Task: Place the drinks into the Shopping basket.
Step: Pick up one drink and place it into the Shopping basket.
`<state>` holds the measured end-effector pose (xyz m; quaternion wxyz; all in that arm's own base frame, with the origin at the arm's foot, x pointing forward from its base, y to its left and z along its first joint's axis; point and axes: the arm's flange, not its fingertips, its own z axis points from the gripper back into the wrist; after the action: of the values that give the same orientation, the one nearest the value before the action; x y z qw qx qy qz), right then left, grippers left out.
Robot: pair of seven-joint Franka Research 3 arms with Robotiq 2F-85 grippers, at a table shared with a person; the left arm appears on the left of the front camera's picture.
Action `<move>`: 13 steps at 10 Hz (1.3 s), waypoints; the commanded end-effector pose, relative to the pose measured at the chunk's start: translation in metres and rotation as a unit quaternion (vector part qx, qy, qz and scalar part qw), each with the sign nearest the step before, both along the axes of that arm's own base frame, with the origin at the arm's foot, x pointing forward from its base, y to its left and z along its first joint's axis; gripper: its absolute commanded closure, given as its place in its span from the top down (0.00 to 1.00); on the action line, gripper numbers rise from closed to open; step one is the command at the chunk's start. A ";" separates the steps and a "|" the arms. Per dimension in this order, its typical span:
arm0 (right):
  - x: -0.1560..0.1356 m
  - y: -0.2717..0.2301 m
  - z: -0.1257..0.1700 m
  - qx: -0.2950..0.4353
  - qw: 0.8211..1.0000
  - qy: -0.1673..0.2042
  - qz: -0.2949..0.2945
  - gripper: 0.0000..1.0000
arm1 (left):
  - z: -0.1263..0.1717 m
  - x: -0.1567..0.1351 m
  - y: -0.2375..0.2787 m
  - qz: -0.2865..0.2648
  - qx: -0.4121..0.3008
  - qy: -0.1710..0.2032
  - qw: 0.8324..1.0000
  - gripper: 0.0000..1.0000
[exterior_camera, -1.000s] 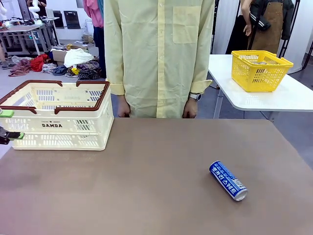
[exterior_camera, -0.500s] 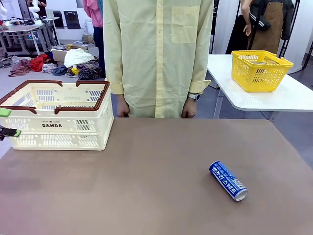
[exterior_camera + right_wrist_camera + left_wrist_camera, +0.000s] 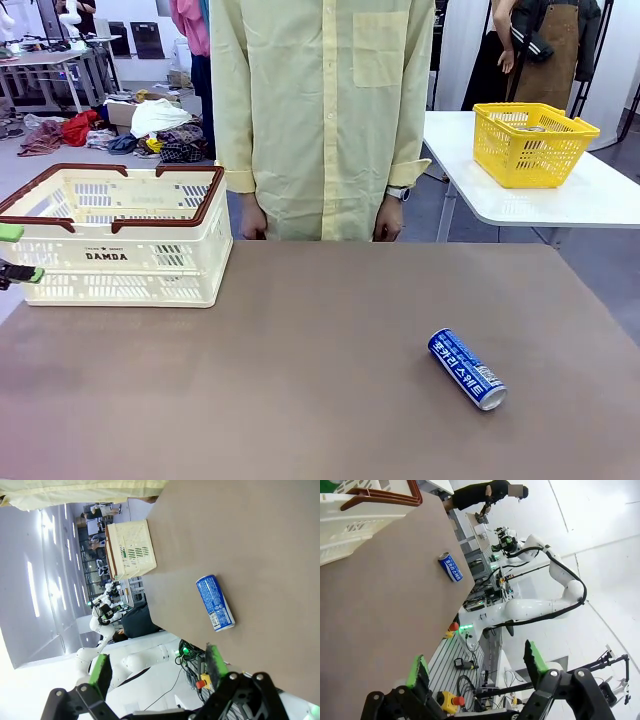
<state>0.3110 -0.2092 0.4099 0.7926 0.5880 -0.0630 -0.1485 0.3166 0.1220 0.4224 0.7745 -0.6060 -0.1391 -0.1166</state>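
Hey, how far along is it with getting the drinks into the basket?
Done: cannot tell what the Shopping basket already holds. In hand: nothing; left pincer and right pincer are both open and empty. To do: the blue can lies on its side on the table, apart from the basket.

We note a brown desk (image 3: 300,390) with a matte, even top. Two things lie directly on it.

The Shopping basket (image 3: 120,245) stands upright at the far left of the desk, close to the far edge. It is cream-white and slotted, its dark brown handles are folded down along the rim, and its "DAMDA" mark faces the near side.

The blue can (image 3: 467,369) lies on its side at the near right, well apart from the basket. It lies diagonally, with its silver end pointing to the near right corner and white lettering running along its length.
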 end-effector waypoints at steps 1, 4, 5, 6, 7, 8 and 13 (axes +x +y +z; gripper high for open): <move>0.000 -0.001 0.002 0.003 1.000 -0.003 0.001 1.00 | -0.001 -0.003 0.000 -0.002 -0.002 -0.008 1.000 1.00; 0.000 -0.001 0.002 0.003 1.000 -0.003 0.001 1.00 | -0.001 -0.003 0.000 -0.002 -0.002 -0.008 1.000 1.00; 0.000 -0.001 0.002 0.003 1.000 -0.003 0.001 1.00 | -0.001 -0.003 0.000 -0.002 -0.002 -0.008 1.000 1.00; 0.000 0.000 0.000 0.000 1.000 0.000 0.000 1.00 | -0.001 -0.003 0.000 -0.002 -0.002 -0.008 1.000 1.00; 0.012 0.051 0.017 -0.107 0.992 0.019 0.069 1.00 | -0.001 -0.003 0.000 -0.002 -0.002 -0.008 1.000 1.00; 0.037 0.105 0.017 -0.176 0.973 0.032 0.145 1.00 | -0.001 -0.003 0.000 -0.002 -0.002 -0.008 1.000 1.00; 0.079 0.316 -0.038 -0.410 0.873 0.021 0.263 1.00 | -0.001 -0.003 0.000 -0.002 -0.002 -0.008 1.000 1.00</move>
<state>0.3829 0.1257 0.3705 0.9596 0.2474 0.0966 0.0928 0.3164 0.1210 0.4216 0.7750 -0.6057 -0.1377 -0.1164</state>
